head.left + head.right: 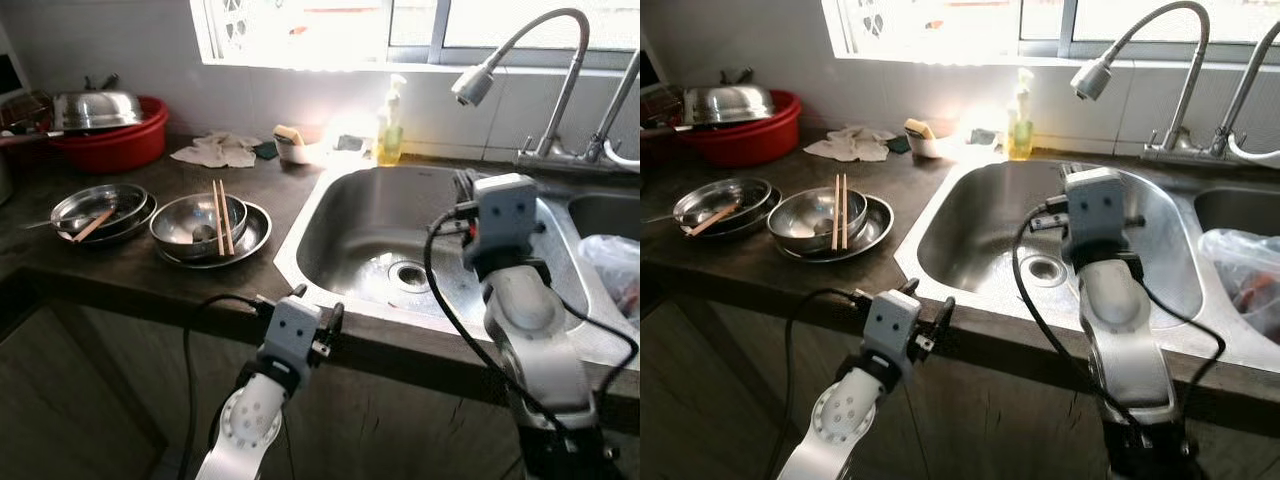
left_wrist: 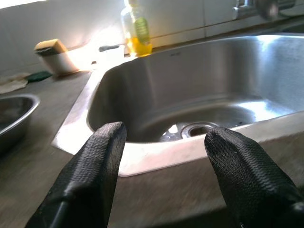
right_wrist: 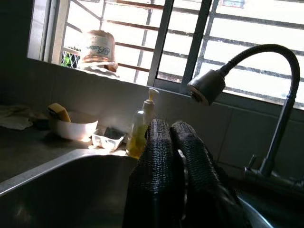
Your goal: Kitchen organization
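On the dark counter [image 1: 150, 270] stands a steel bowl [image 1: 190, 228] on a steel plate, with a pair of chopsticks [image 1: 221, 215] lying across it. Further left, stacked steel dishes [image 1: 105, 205] hold one wooden stick. My left gripper [image 1: 320, 305] is open at the counter's front edge, beside the near left corner of the steel sink [image 1: 350, 215]. Between its fingers [image 2: 102, 152] nothing is held. My right gripper [image 3: 168, 128] is raised over the sink, pointing toward the window, shut on a thin metal utensil.
A curved faucet [image 1: 475, 85] hangs over the sink. A soap bottle [image 1: 391, 125], a white bowl with a sponge [image 1: 292, 143] and a cloth [image 1: 215, 150] sit by the wall. At back left is a red basin [image 1: 115, 148] with a steel lid. A plastic bag [image 1: 615, 265] lies in the right basin.
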`<state>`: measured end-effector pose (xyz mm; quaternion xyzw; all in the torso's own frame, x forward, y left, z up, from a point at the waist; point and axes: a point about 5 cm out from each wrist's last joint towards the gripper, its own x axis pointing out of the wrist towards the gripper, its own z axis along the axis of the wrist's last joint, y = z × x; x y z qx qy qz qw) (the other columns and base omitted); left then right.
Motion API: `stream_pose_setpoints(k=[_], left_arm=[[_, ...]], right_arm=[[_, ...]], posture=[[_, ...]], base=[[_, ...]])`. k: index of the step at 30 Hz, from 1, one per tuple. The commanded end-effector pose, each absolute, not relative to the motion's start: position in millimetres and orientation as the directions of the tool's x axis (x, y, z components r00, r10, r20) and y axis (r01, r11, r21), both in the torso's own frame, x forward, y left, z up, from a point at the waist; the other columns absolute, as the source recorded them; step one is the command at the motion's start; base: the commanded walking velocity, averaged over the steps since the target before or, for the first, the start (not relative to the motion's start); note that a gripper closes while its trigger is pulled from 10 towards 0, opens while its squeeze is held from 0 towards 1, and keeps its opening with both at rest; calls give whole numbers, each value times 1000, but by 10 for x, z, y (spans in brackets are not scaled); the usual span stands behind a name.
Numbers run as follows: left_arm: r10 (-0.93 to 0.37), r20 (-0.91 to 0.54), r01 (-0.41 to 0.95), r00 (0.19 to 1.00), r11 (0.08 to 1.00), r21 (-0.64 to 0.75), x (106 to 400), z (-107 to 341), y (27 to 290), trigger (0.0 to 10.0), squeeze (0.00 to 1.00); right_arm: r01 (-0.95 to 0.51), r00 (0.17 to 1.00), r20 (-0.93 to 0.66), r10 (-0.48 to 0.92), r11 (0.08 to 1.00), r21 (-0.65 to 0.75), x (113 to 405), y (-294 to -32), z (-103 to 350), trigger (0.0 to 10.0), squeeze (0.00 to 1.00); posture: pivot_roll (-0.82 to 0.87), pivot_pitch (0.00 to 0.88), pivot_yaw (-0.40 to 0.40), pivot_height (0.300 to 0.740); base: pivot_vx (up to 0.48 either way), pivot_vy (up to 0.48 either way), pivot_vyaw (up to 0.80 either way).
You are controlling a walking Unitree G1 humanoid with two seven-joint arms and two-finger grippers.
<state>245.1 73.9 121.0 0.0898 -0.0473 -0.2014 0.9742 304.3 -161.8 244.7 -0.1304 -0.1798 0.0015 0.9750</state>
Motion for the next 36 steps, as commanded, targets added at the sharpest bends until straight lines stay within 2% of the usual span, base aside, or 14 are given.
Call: stream_pose_setpoints(k=[1, 7, 11, 14, 15, 21, 25, 29, 31, 32, 33, 36], left_arm=[[-404, 62, 386, 913, 902, 195, 2424, 1243, 733, 10000, 0], [-401, 74, 383, 913, 906, 183, 2327, 1251, 711, 10000, 0], [-418, 63, 402, 906, 899, 175, 2246, 1234, 677, 10000, 0], [-420, 62, 404, 905, 897, 176, 2224, 1234, 669, 10000, 0], [-423, 57, 408, 904, 896, 173, 2199, 1230, 657, 10000, 0], [-424, 57, 410, 904, 897, 164, 2148, 1243, 628, 10000, 0], [-422, 53, 408, 905, 897, 169, 2119, 1247, 625, 10000, 0], [-414, 53, 401, 909, 900, 171, 2114, 1255, 638, 10000, 0], [-412, 52, 398, 910, 901, 172, 2116, 1255, 643, 10000, 0], [-410, 51, 396, 911, 901, 174, 2115, 1253, 648, 10000, 0], [-406, 50, 393, 912, 903, 175, 2117, 1251, 653, 10000, 0], [-404, 48, 390, 914, 904, 176, 2122, 1251, 653, 10000, 0]], right_arm=[[40, 943, 329, 57, 959, -282, 3116, -1646, 2447, 10000, 0], [-27, 975, 189, 117, 907, -421, 3374, -1723, 2369, 10000, 0], [-116, 989, 31, 147, 877, -466, 3550, -1826, 2254, 10000, 0], [-151, 986, -9, 166, 866, -476, 3589, -1830, 2218, 10000, 0], [-209, 977, -77, 198, 842, -497, 3638, -1821, 2138, 10000, 0], [-284, 959, -159, 235, 801, -528, 3736, -1789, 2027, 10000, 0], [-407, 914, -253, 318, 719, -563, 3756, -1667, 1884, 10000, 0], [-447, 894, -300, 333, 701, -555, 3762, -1629, 1782, 10000, 0], [-450, 893, -304, 333, 697, -559, 3762, -1623, 1770, 10000, 35], [-452, 892, -306, 334, 694, -561, 3762, -1621, 1763, 10000, 122], [-449, 893, -303, 332, 698, -558, 3769, -1632, 1764, 10000, 1000], [-444, 896, -297, 331, 701, -558, 3785, -1651, 1771, 10000, 1000]], posture=[[163, 0, -42, 740], [171, 0, -52, 740], [175, 15, -56, 740], [176, 21, -62, 740], [181, 25, -65, 740], [202, 42, -80, 740], [226, 48, -80, 740], [236, 51, -91, 740], [239, 52, -92, 740], [239, 52, -92, 740], [240, 49, -93, 740], [237, 46, -91, 740]], base=[[0, 0, 0], [0, 0, 0], [0, 0, 0], [0, 0, 0], [0, 0, 0], [0, 0, 0], [0, 0, 0], [0, 0, 0], [0, 0, 0], [0, 0, 0], [0, 0, 0], [0, 0, 0]])
